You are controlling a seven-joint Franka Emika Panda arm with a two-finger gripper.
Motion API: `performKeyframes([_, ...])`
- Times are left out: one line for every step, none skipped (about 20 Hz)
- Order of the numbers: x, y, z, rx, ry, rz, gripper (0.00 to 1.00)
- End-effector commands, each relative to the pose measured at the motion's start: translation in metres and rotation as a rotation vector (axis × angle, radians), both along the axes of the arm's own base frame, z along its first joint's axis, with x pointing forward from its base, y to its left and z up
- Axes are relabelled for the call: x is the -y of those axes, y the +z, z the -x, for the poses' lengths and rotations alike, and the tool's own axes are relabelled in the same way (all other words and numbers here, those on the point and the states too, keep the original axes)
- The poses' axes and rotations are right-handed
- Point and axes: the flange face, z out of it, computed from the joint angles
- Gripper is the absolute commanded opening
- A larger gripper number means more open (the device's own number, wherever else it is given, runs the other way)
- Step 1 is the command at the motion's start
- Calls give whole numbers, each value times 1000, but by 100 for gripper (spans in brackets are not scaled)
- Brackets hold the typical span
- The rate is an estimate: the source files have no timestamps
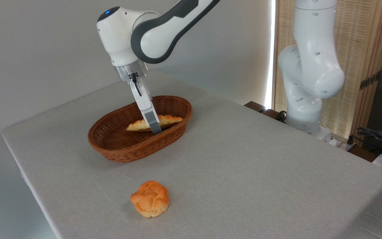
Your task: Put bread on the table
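Nearest the lens, a small round knotted bun (150, 199) sits on the grey-clothed table (260, 159), well in front of and below the gripper (155, 127). Behind it the gripper reaches down into the brown wicker basket (121, 149), its one visible grey finger (153, 122) lying across the middle of the braided bread (169, 120). That loaf sits level inside the basket; whether the jaws clamp it I cannot tell.
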Motion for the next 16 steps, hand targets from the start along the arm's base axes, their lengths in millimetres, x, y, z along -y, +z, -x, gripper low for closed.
performKeyframes([-6, -15, 1, -10, 11, -20, 49])
performKeyframes([-6, -15, 1, -9, 11, -19, 46])
performKeyframes([-6, -15, 1, -9, 11, -19, 45])
performKeyframes([-6, -15, 1, -9, 10, -19, 39])
performKeyframes([-6, -16, 0, -8, 16, -16, 37])
performKeyframes([-5, -15, 0, -7, 22, -13, 37])
performKeyframes([-6, -14, -1, -8, 28, -9, 36])
performKeyframes([-7, -14, -2, -8, 33, -5, 36])
performKeyframes([-7, -14, -2, -9, 35, -5, 34])
performKeyframes([-7, -13, -2, -8, 35, -3, 31])
performKeyframes([-7, -12, -3, -7, 38, -2, 27])
performKeyframes([-7, -11, -3, -6, 41, -1, 27])
performKeyframes([-6, -10, -4, -3, 49, 0, 27])
performKeyframes([-7, -9, -5, 0, 57, 1, 26])
performKeyframes([-5, -3, -7, 9, 63, 6, 25])
performKeyframes([-5, -2, -8, 11, 68, 8, 24])
